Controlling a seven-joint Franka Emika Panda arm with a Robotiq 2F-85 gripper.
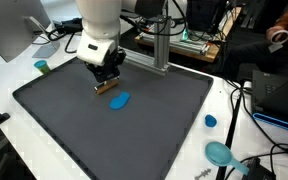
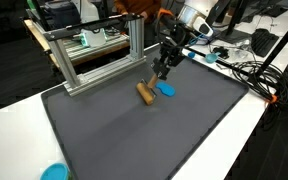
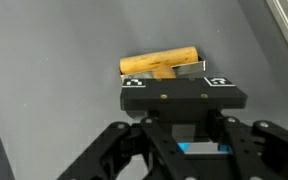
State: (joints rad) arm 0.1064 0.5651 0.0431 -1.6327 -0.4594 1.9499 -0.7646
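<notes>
My gripper (image 1: pixel 109 80) hangs low over the dark grey mat (image 1: pixel 64 120), fingers pointing down. A short wooden roller with a metal piece (image 3: pixel 160 65) lies crosswise just beyond the gripper's black marker plate (image 3: pixel 182 95), which hides the fingertips. In both exterior views the roller (image 2: pixel 144 93) hangs from the gripper (image 2: pixel 163 74) a little above the mat. The jaws stand about half open and appear to be clamped on its wooden handle. A flat blue object (image 1: pixel 119 100) lies on the mat right beside it and shows between the finger links (image 3: pixel 199 148).
An aluminium frame (image 2: pixel 94 55) stands along the mat's far edge. Off the mat lie a small blue cap (image 1: pixel 211 121), a teal bowl (image 1: pixel 219 153), a green piece (image 1: pixel 42 66) and cables (image 2: pixel 246 72). A blue disc (image 2: pixel 54 172) sits near one corner.
</notes>
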